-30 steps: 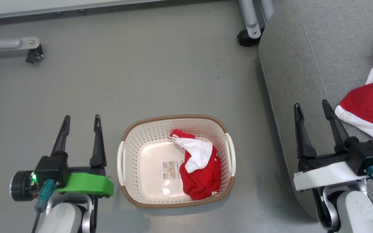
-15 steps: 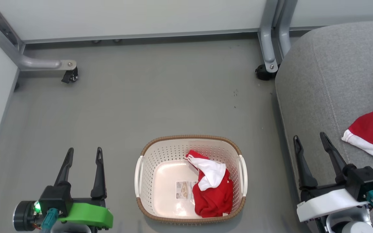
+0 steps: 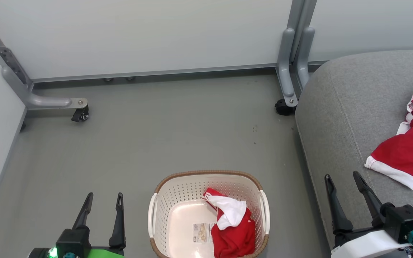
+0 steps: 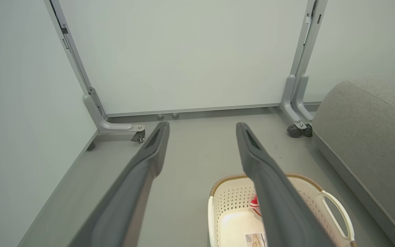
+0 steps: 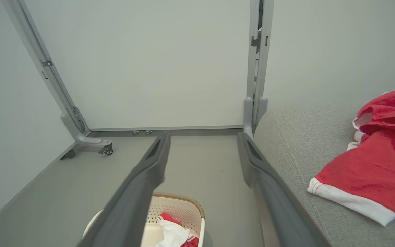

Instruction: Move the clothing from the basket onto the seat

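The cream basket [image 3: 163, 211] with a brown rim stands on the grey floor at the bottom centre of the head view, and one crumpled red and white garment [image 3: 233, 229] lies in its right half. A second red garment [image 3: 407, 150] with white trim lies spread on the grey seat [image 3: 335, 118] at the right. My left gripper [image 3: 105, 199] is open to the left of the basket, holding nothing. My right gripper [image 3: 342, 178] is open over the seat's near edge, with nothing between its fingers. The basket [image 5: 183, 206] and the garment on the seat [image 5: 369, 175] show in the right wrist view too.
White partition panels on grey metal legs with castors [image 3: 80, 114] [image 3: 283, 106] close off the back and left of the floor. Open grey floor [image 3: 177, 136] lies between the basket and the panels. A sticker [image 3: 202, 232] sits on the basket's bottom.
The head camera has tilted up, so the basket and both grippers now sit lower in the picture and the panels show. The garments and basket have not moved, and both grippers stay open.
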